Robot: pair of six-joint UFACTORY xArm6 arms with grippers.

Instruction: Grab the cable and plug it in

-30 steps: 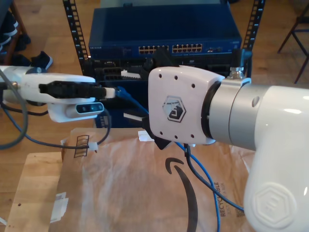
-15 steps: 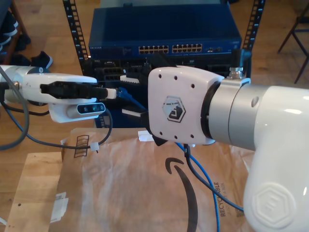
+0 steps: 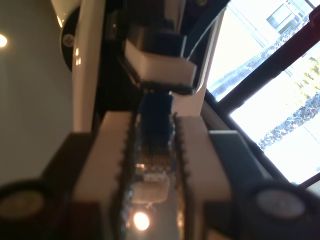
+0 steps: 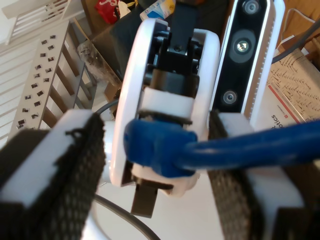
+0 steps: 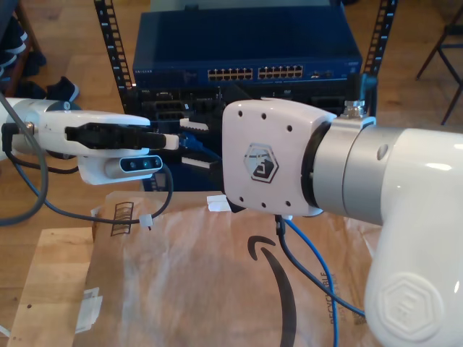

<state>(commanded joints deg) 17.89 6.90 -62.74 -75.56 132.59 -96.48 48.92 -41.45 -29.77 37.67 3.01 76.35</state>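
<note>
My first gripper [image 3: 152,165]: fingers closed on the cable's [image 3: 155,125] end, with the clear plug between the toothed pads and the blue boot just beyond them.
My second gripper [image 4: 160,165]: fingers partly closed and still closing, gripping nothing yet. The cable passes through the gap and out across one finger.
Second wrist view: my first gripper seen head-on with its camera strip [image 4: 243,60] alongside, the blue boot pinched in its white pads.
Exterior view: my first arm [image 5: 65,134] reaches in from the exterior view's left. My second arm's white housing [image 5: 271,159] hides the meeting point.
Cable's run: below that housing it trails down over the brown paper [image 5: 181,275] on the bench [image 5: 51,275].
Behind: a blue network switch [image 5: 246,50] with rows of ports.
</note>
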